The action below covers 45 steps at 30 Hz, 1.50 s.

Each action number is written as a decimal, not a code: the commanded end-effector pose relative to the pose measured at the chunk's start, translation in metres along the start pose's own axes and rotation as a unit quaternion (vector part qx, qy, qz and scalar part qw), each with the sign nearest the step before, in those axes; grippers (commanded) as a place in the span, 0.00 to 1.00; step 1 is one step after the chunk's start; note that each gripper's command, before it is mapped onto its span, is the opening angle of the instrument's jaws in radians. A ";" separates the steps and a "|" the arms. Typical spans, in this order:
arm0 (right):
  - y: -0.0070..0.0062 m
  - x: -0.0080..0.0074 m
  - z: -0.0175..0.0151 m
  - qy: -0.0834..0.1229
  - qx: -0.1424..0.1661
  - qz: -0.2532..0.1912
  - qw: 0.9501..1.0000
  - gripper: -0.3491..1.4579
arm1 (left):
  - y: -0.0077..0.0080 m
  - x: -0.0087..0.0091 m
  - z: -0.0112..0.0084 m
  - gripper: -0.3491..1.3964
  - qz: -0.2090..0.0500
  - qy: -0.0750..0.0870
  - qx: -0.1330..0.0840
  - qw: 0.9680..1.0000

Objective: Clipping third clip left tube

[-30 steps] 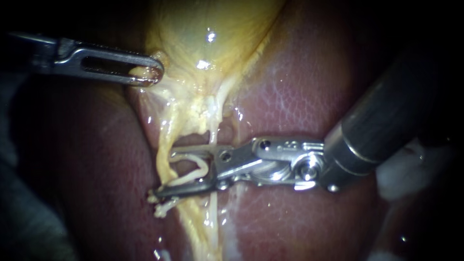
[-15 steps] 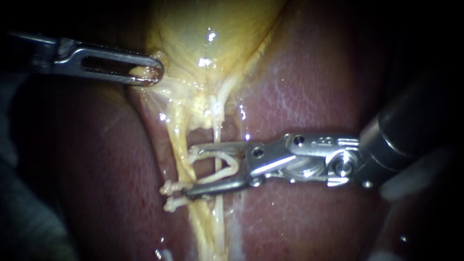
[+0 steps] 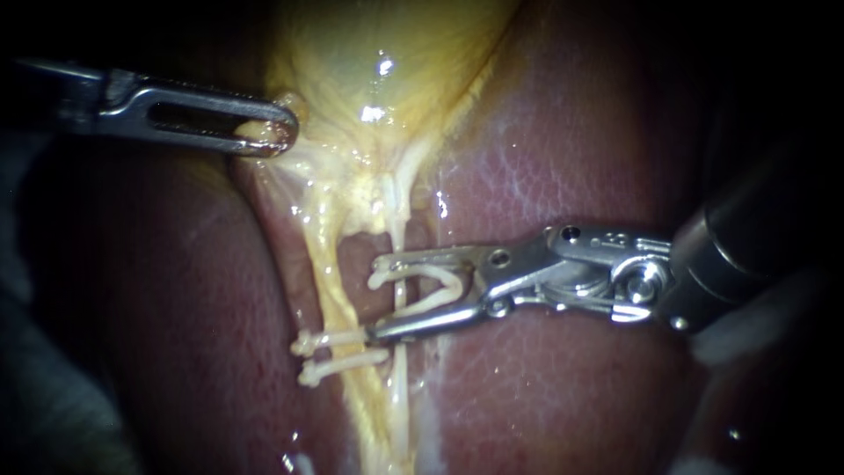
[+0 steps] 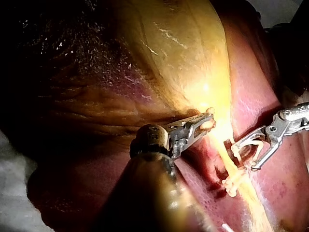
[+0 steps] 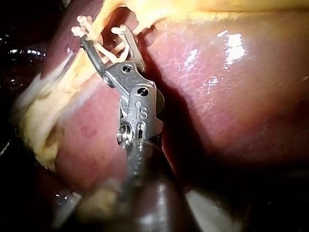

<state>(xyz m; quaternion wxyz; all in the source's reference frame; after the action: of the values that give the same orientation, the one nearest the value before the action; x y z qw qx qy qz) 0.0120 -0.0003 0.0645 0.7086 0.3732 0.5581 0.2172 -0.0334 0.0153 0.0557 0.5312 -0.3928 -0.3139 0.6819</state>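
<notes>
Claw of left instrument [image 3: 280, 132]: closed flat on a fold at the lower edge of the gallbladder [image 3: 378, 53].
Left tube [image 3: 328, 264]: yellow strand running down from the gallbladder over the liver [image 3: 545, 158]; two white clips [image 3: 325, 339] cross it low down, one just under the other.
Claw of right instrument [image 3: 376, 299]: spread wide, gripping an open clip [image 3: 383, 279] by both arms, just right of the left tube; lower tip at the upper white clip's end.
</notes>
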 end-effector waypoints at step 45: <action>0.0016 -0.0008 0.0083 0.073 0.103 0.067 0.990 0.47 | 0.0000 -0.0001 0.0003 0.00 0.000 0.001 0.001 1.000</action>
<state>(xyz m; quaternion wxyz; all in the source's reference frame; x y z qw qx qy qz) 0.0200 -0.0023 0.0669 0.6068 0.4647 0.6018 0.2316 -0.0337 0.0153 0.0559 0.5317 -0.3930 -0.3129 0.6819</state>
